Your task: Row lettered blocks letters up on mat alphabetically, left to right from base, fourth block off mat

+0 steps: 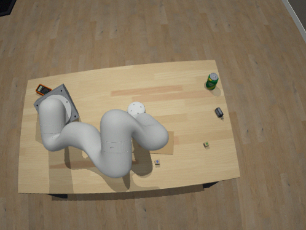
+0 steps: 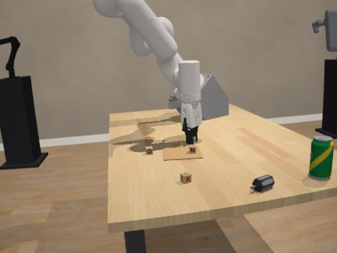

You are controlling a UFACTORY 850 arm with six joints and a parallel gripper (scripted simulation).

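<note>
My gripper [image 2: 191, 139] points straight down over the far part of the brown mat [image 2: 183, 153] and is shut on a small wooden block [image 2: 193, 139]. I cannot read that block's top, and I cannot tell whether it rests on the mat or hangs just above it. A block with N on its side [image 2: 192, 149] sits on the mat right in front of it. A block with O on its side [image 2: 149, 150] lies off the mat, also seen from above [image 1: 156, 162]. A block with a red X on its side and a green mark on top [image 2: 185, 178] lies off the mat, also seen from above [image 1: 206, 144]. In the overhead view the arm hides the gripper and most of the mat [image 1: 167, 144].
A green can [image 2: 321, 157] stands near the table's corner and shows in the overhead view [image 1: 211, 80]. A small dark cylinder [image 2: 262, 183] lies near the table's edge. An orange meter [image 1: 43, 90] lies beside the robot's base [image 1: 56, 103].
</note>
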